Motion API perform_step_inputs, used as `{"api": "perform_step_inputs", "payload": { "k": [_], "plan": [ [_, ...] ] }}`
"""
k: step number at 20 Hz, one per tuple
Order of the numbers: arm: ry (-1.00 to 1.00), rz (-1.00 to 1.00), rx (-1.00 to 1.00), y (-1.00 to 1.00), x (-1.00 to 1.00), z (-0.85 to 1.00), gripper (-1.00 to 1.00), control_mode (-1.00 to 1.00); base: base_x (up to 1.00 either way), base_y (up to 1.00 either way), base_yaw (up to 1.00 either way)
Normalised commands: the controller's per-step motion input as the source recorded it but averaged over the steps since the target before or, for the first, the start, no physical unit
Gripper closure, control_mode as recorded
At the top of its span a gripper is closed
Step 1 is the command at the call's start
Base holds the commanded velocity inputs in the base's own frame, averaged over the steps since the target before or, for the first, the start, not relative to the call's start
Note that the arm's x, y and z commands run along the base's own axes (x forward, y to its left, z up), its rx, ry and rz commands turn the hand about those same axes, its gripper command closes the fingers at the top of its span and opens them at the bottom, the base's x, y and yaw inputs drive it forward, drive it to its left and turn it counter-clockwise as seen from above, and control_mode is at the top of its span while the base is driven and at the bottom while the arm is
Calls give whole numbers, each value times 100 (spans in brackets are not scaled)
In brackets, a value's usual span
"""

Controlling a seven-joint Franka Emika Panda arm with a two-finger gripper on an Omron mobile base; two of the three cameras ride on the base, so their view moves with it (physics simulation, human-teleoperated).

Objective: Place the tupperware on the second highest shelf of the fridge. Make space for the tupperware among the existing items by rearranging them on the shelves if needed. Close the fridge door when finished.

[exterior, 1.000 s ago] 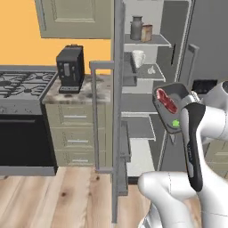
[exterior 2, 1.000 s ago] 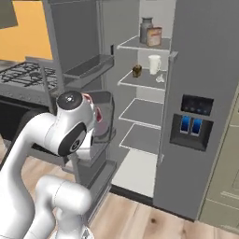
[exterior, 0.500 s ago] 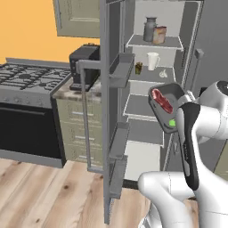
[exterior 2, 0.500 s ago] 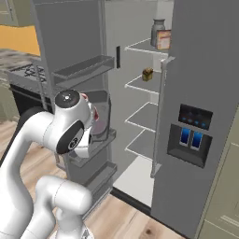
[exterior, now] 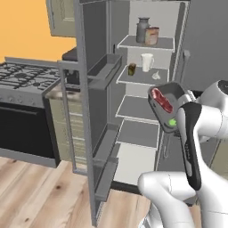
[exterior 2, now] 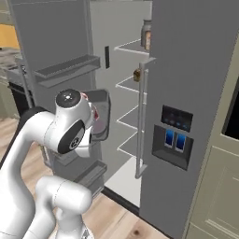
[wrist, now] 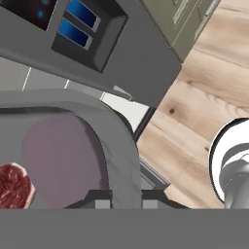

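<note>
My gripper (exterior: 168, 117) is shut on the rim of the tupperware (exterior: 161, 101), held tilted in front of the open fridge (exterior: 147, 13). In the hand view the tupperware (wrist: 113, 141) covers the left half, red food showing, with the gripper (wrist: 126, 198) clamped on its grey wall. The second highest shelf (exterior: 133, 79) bears a white mug (exterior: 147, 62) and a small brown item (exterior: 132, 69). On the top shelf (exterior: 167, 43) stand the grey jug (exterior: 143, 30) and the orange-brown carton (exterior: 152, 35). The fridge door (exterior: 91, 89) stands open at the left.
The dispenser door (exterior 2: 186, 93) with its blue display (exterior 2: 174, 139) is closed at the right. Two lower shelves (exterior: 136, 109) are bare. A stove (exterior: 26, 75) and counter lie left of the open door. Wooden floor (exterior: 40, 191) lies below.
The whole picture has shifted: the base has driven nearer to the fridge and to the right. The tupperware stays in my gripper, held at the same height.
</note>
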Motion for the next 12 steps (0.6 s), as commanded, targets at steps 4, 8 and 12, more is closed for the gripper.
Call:
{"api": "perform_step_inputs", "payload": {
  "k": [4, 8, 12],
  "plan": [
    [0, 0, 0, 0, 0, 0, 100, 100, 63, -10, 4],
    [0, 0, 0, 0, 0, 0, 100, 100, 67, 1, 0],
    [0, 0, 0, 0, 0, 0, 100, 100, 64, 12, -3]
  ]
}}
